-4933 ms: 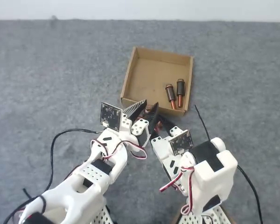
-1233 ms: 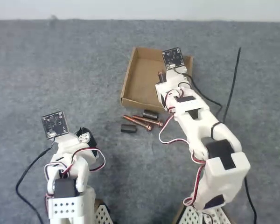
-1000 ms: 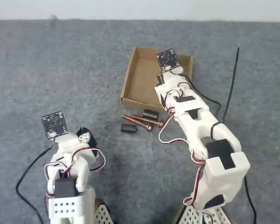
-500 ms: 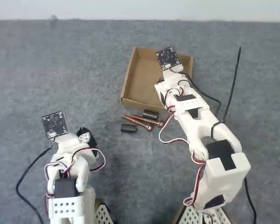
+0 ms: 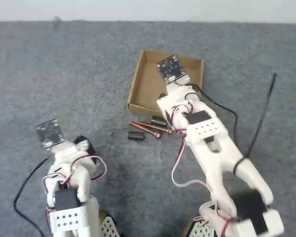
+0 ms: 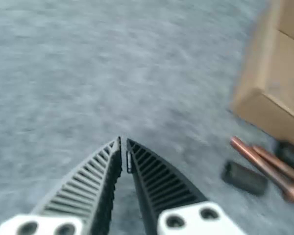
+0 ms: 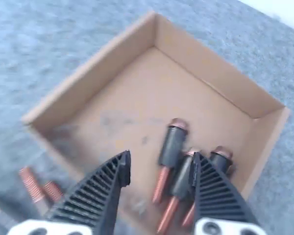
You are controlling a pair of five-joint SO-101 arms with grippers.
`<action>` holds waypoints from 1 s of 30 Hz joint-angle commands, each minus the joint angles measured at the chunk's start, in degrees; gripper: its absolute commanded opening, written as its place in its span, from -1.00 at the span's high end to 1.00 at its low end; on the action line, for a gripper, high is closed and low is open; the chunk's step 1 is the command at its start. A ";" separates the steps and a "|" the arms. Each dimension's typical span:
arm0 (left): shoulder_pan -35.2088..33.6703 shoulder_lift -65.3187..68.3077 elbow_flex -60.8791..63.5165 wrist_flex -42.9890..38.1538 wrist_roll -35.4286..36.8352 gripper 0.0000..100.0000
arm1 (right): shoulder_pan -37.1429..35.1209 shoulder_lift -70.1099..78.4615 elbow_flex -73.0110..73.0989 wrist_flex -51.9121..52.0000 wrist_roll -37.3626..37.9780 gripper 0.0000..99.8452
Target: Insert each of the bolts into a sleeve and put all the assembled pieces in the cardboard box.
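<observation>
While the right gripper [image 7: 159,161] is held over the cardboard box [image 5: 134,91] with its jaws spread wide and nothing pinched, three assembled pieces [image 7: 172,142] can be seen bunched together inside the box, near one corner. Two bare bolts [image 5: 149,128] and two loose sleeves [image 5: 135,136] are spotted on the carpet [image 5: 64,74] just outside the box wall facing the arms. The left gripper [image 6: 123,143] is parked well apart from the box, jaws pretty much pressed together, empty.

Open cardboard box [image 7: 90,73] holds three assembled pieces [image 7: 172,143], copper bolts in black sleeves, lying side by side in one corner. Two bare bolts [image 5: 147,128] lie together just outside the box, with a loose sleeve [image 5: 135,136] on one side and a second sleeve [image 5: 159,121] on the other
</observation>
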 commanded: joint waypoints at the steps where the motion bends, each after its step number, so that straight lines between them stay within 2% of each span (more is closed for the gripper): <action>1: -5.54 -1.41 -1.01 -2.37 -0.26 0.98 | -4.44 -7.34 -0.35 8.22 0.44 0.66; 5: -7.12 -1.14 -1.01 -2.11 -0.26 0.98 | -9.89 -8.84 -0.35 13.49 0.44 0.65; 11: -6.86 -1.14 -1.01 -1.05 -0.35 0.98 | -16.40 -8.75 -0.35 13.85 0.88 0.65; 17: -6.86 -1.14 -1.01 -1.05 -0.35 0.98 | -18.33 -8.13 -0.35 13.93 1.49 0.66; 21: -6.86 -1.14 -1.01 -1.05 -0.35 0.98 | -18.42 -4.09 -0.35 14.20 8.26 0.66; 30: -6.86 -1.14 -1.01 -1.05 -0.35 0.98 | -19.65 2.24 -0.35 13.67 16.70 0.66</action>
